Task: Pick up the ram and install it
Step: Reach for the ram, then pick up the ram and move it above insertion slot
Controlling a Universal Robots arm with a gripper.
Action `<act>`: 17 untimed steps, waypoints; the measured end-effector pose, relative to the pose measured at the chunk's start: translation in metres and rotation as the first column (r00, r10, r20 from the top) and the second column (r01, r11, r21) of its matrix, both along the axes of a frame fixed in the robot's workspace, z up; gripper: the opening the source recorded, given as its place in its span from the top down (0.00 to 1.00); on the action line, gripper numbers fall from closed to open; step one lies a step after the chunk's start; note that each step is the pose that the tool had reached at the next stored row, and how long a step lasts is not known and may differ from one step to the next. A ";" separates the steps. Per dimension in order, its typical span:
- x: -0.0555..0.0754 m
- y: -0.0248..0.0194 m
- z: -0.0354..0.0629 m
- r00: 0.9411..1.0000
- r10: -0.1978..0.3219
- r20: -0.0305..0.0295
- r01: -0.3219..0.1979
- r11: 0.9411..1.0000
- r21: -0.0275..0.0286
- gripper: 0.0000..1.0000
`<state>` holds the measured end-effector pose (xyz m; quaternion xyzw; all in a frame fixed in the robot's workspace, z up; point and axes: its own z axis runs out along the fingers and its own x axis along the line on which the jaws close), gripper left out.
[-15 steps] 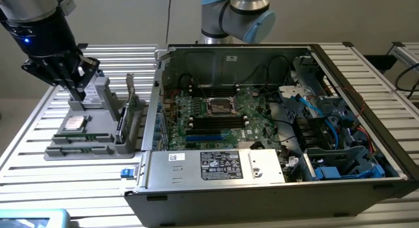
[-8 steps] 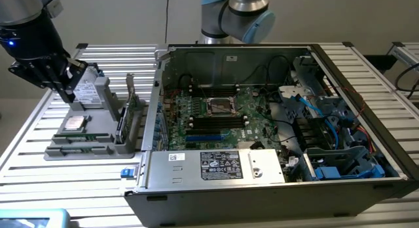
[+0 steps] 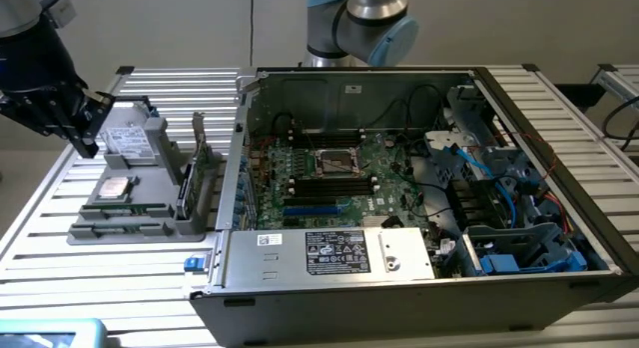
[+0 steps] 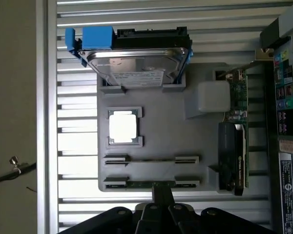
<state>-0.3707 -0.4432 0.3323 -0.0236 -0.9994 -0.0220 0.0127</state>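
The ram [image 4: 139, 184] is a thin green stick standing on edge in the outer slot row of a grey holder tray [image 4: 161, 141]. In the exterior view the ram [image 3: 125, 211] sits near the front of that tray [image 3: 120, 232], at the exterior view's left of the open computer case. My black gripper [image 3: 88, 142] hangs above the tray's near end, over the ram slots, well above the ram and apart from it. In the wrist view the gripper [image 4: 162, 197] is lined up with the ram's middle. Nothing is seen held.
The tray also carries a hard drive [image 4: 136, 61], a CPU [image 4: 123, 126] and a taller green expansion card [image 4: 237, 141]. The open case [image 3: 399, 288] holds the motherboard with black memory slots [image 3: 330, 185] and a blue expansion slot. Cables crowd its right side.
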 end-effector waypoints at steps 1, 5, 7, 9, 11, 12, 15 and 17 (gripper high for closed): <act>-0.002 0.0000 -0.0001 1.000 0.002 0.000 -0.002 1.000 0.000 0.89; -0.006 0.0003 -0.0004 1.000 0.012 0.000 -0.012 1.000 0.000 0.89; -0.006 0.0003 -0.0004 1.000 0.015 0.000 -0.015 1.000 0.000 0.89; -0.006 0.0004 -0.0004 1.000 0.017 0.000 -0.017 1.000 0.000 0.89; -0.006 0.0004 -0.0006 0.999 0.033 0.000 -0.033 0.999 0.000 0.89; -0.006 0.0004 -0.0006 0.999 0.050 0.000 -0.050 0.999 0.001 0.89; -0.006 0.0004 -0.0009 0.995 0.104 0.000 -0.104 0.995 0.002 0.89; -0.006 0.0004 -0.0009 0.990 0.140 0.000 -0.140 0.990 0.002 0.89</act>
